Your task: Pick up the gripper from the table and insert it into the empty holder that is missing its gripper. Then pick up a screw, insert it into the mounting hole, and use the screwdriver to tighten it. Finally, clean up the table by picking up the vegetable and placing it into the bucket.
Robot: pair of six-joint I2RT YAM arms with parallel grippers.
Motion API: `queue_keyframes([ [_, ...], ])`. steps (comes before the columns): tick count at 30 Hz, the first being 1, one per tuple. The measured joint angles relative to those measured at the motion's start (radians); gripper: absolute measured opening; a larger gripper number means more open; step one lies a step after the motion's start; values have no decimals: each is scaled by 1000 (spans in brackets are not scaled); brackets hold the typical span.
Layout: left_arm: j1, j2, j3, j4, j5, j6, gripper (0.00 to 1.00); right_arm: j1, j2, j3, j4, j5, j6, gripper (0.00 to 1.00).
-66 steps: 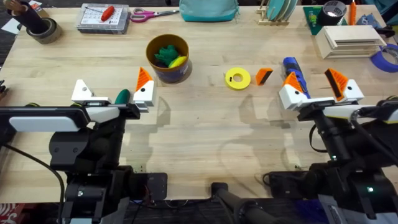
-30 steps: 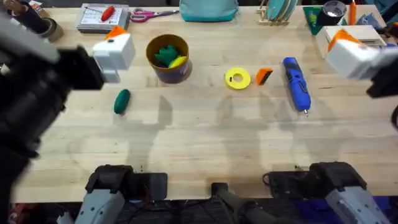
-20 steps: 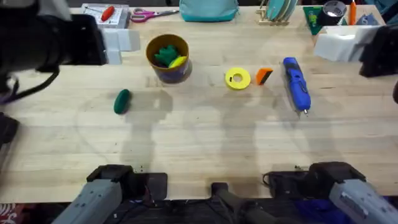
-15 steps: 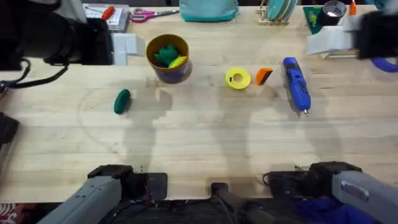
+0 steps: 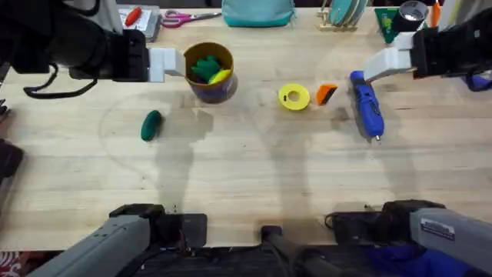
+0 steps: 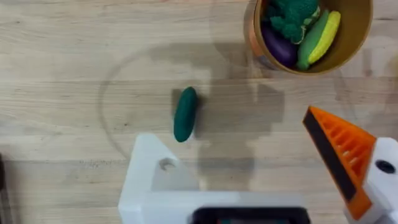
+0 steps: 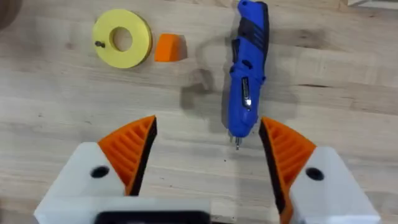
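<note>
We have both arms raised high over the wooden table, and nothing of the task is in hand yet. Our right gripper stands wide and empty, its two orange ribbed pads straddling the tip end of the blue screwdriver far below. Our left gripper is also spread wide and holds nothing; one side carries an orange finger, while the other is the bare white holder missing its part.

The small orange gripper wedge lies right of centre in the upper half of the overhead view, just beside the yellow ring, with the screwdriver close on its other side. The dark green vegetable lies alone at left, and the bucket at upper centre-left already holds other toys.

Our worry is the wedge. It is small, angled and crowded on both sides, so a descent slightly off line could catch the ring or roll the screwdriver instead. Pinched on its slanted faces, it may squirt out from between the pads. Even if grasped, a skewed hold would make seating it in the holder hard. What looks like a small dark screw rests on the ring, and a knock could scatter it.
</note>
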Motion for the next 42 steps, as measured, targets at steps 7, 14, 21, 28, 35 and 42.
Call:
queue_keyframes([
  [7,0,0,0,-32,4,0,985,0,0,0,31,0,0,995],
  [14,55,26,5,-152,9,0,986,0,0,0,46,0,0,995],
  [21,181,72,6,-220,7,14,985,0,0,0,61,0,0,995],
  [28,191,72,-49,-182,8,40,986,0,0,0,61,0,1,995],
  [35,196,88,-182,-41,-1,87,985,0,0,0,53,0,1,995],
  [42,262,188,-202,32,0,105,986,0,0,0,52,0,1,995],
])
